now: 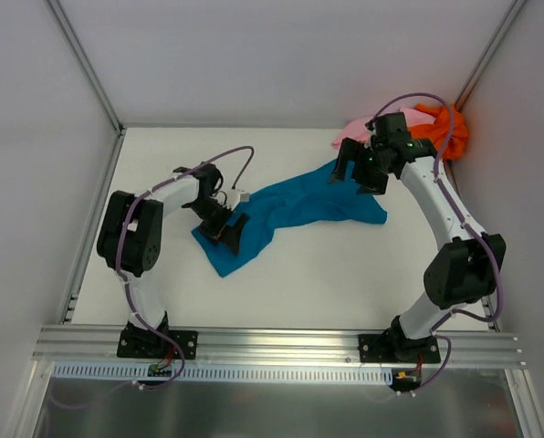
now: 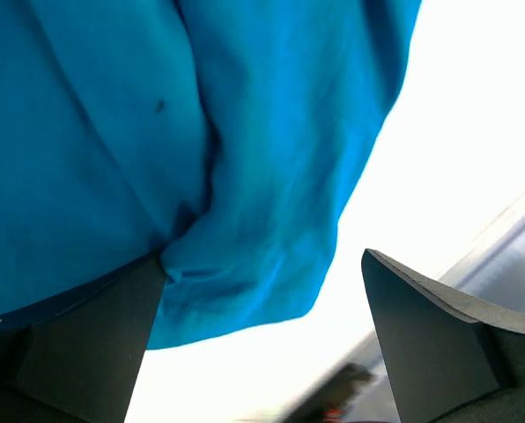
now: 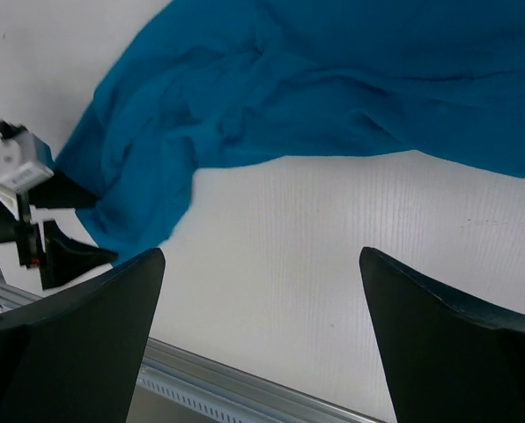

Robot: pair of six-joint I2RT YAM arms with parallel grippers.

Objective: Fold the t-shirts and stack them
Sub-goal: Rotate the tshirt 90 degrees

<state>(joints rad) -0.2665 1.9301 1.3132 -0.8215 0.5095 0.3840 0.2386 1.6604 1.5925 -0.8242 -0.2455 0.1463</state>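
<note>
Left fingers (image 2: pixel 86 352) spread wide, one touching teal t-shirt (image 2: pixel 201 132); right fingers (image 3: pixel 69 352) spread (holding nothing).

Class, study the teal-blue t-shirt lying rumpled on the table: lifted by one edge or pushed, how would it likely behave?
Probably floppy: the teal-blue t-shirt lies in soft folds, so it would likely sag from a pinch. Probably light, since it looks like thin cloth. Pushed, it would probably bunch up rather than slide flat across the table.
</note>
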